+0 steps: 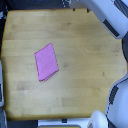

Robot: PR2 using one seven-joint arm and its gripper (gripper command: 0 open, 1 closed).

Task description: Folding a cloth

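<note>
The pink-magenta cloth [46, 62] lies flat on the wooden table [85, 50], left of the middle in the exterior view. It is a small four-sided piece, turned at a slant. A white and grey part of my arm [107, 15] reaches in at the top right corner, well away from the cloth. The gripper's fingers just show at the top edge of this view. Nothing touches the cloth.
White robot body parts [117, 102] stand at the exterior view's bottom right, beyond the table's edge. A pale object [1, 85] sits at the left edge. The dark floor shows around the table's rounded corners.
</note>
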